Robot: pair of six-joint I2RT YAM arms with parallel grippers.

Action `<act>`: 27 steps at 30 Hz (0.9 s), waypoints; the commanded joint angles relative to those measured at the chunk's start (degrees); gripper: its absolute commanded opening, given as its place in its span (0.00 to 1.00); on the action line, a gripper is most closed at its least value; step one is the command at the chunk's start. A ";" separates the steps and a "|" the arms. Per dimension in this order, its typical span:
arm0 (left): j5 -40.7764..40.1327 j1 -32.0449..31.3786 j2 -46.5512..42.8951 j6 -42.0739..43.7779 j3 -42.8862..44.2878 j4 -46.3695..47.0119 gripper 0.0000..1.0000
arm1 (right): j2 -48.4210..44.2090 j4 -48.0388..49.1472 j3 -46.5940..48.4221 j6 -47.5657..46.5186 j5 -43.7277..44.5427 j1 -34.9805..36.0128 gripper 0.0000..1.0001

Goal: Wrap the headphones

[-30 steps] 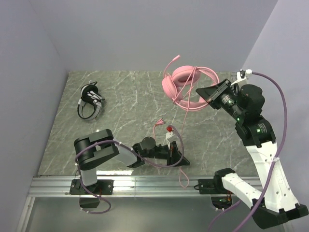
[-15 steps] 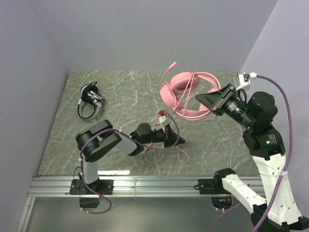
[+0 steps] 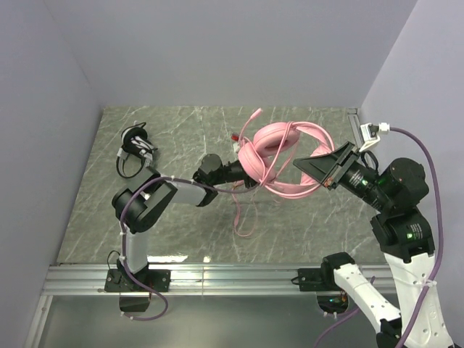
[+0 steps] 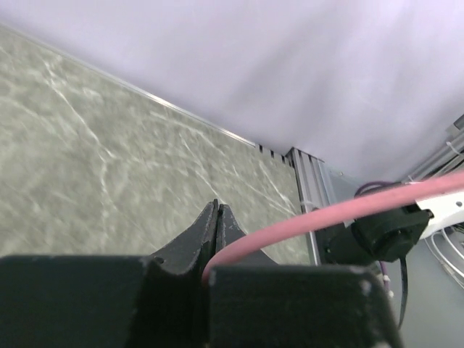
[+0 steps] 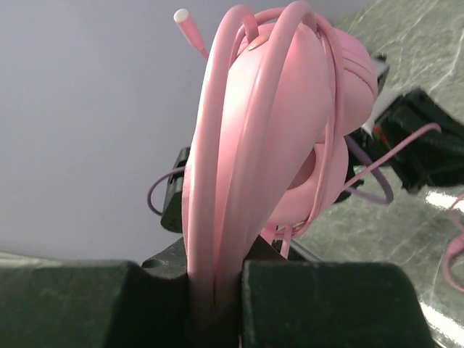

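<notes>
Headphones of two kinds show from above: well to the left of the pink headset (image 3: 270, 141), the black-and-white headset (image 3: 135, 152) lies on the grey marbled table (image 3: 181, 130), its cable too small to make out. Nearer, the left arm reaches across the table so that the left gripper (image 3: 238, 168) sits right against the pink headset's left side. Its wrist camera shows the fingers pressed together at the tips, with the pink cable (image 4: 326, 216) coming out from between them and running off to the right. Below the pink headset, slack loops of that cable (image 3: 243, 214) hang down to the table. The pink headset itself is lifted off the table and tilted, and several cable strands cross over its ear cup (image 5: 268, 130). On its right side, the right gripper (image 3: 308, 168) holds it by the headband; the right wrist camera shows the band pinched tight between the two fingers (image 5: 304, 304).
</notes>
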 commanded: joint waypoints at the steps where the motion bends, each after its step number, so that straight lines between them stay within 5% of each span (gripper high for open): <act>1: 2.54 2.26 1.80 -1.01 4.06 -3.07 0.00 | -2.54 7.33 -0.20 2.16 -6.43 -0.03 0.00; 11: 9.67 4.99 2.08 -5.05 9.80 0.00 0.01 | -5.54 -0.31 -1.09 -4.69 -4.60 -0.11 0.00; 27: 11.25 4.55 -5.74 -9.71 14.27 1.58 0.02 | -3.95 6.89 -11.09 -3.64 -6.09 0.06 0.00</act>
